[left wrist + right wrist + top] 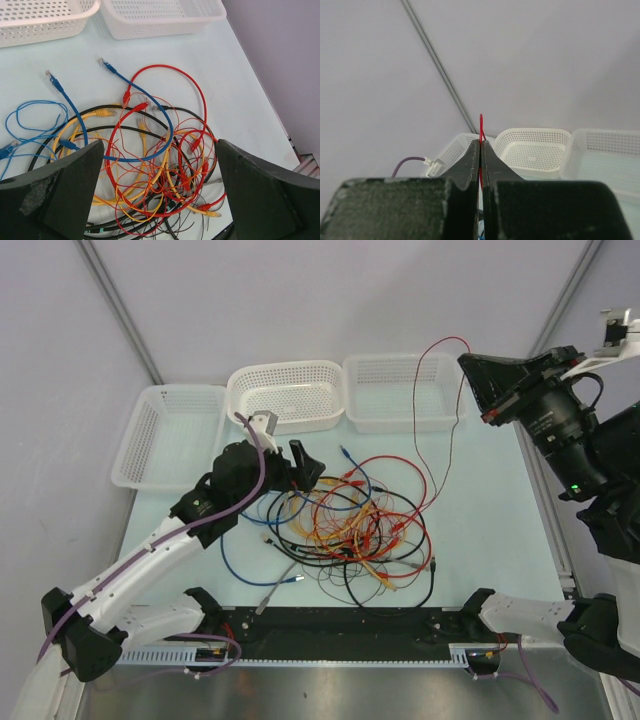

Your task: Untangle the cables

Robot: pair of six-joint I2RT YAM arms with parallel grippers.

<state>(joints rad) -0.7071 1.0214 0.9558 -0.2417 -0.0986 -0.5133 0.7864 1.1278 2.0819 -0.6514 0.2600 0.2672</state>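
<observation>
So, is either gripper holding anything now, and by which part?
The right gripper pinches a thin red cable partway along its length; the left gripper is open and holds nothing.

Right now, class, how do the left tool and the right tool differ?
The left tool is open and holds nothing; the right tool is shut on a thin red wire. The left tool hangs low over the cables; the right tool sits much higher, off to the right. Both are black and two-fingered.
</observation>
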